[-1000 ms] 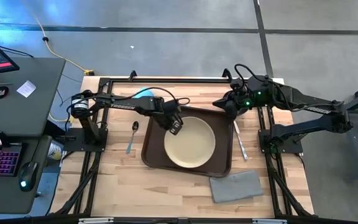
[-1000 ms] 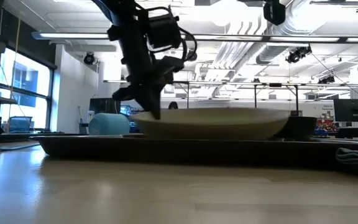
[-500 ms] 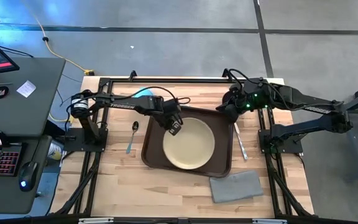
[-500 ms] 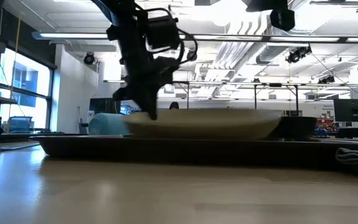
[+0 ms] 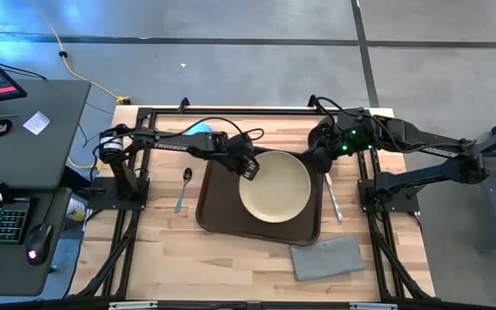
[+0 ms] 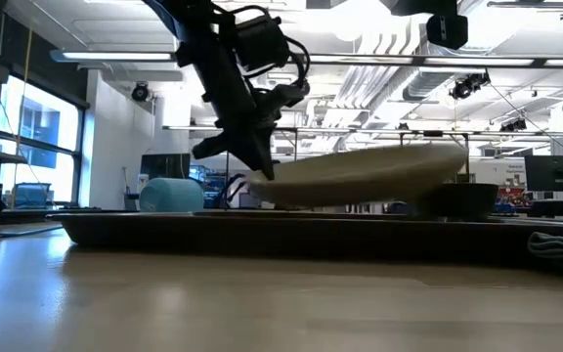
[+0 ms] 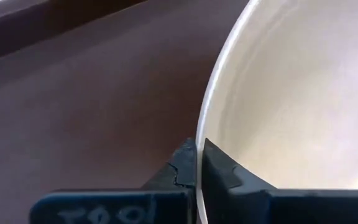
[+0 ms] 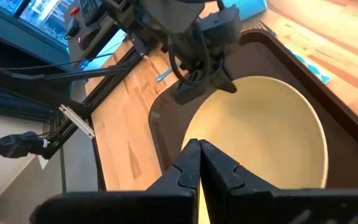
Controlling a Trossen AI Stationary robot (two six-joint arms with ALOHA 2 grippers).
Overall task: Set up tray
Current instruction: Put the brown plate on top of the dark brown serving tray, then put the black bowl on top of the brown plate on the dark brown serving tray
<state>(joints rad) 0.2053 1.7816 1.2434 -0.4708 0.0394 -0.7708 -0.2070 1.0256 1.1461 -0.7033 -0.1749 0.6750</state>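
Observation:
The dark brown tray (image 5: 216,207) lies in the middle of the table. The round beige plate (image 5: 275,185) is over the tray's right half and is tilted in the low view (image 6: 360,176), right side higher. My left gripper (image 5: 250,168) is shut on the plate's left rim. My right gripper (image 5: 315,157) is shut and empty, and hangs above the plate's far right rim. Its wrist view (image 8: 199,144) looks down on the plate (image 8: 260,130) and on my left gripper. My left gripper pinches the plate's left rim (image 7: 202,124) between its two fingers, one on the upper face and one on the outer side. The fingers (image 6: 257,161) come from the table's left, slanting down. The plate tilts up toward the right. I cannot tell whether its underside touches the tray.
A spoon (image 5: 183,188) lies on the table left of the tray and a knife (image 5: 332,196) lies right of it. A folded grey napkin (image 5: 327,257) lies at the near right. A blue cup (image 5: 198,129) stands beyond the tray's far left corner.
My left gripper has gone toward the table's right edge and a little up, still shut on the plate's rim. The plate has moved from the tray's middle to its right half and has tipped, right side up. My right gripper has shifted slightly toward the plate.

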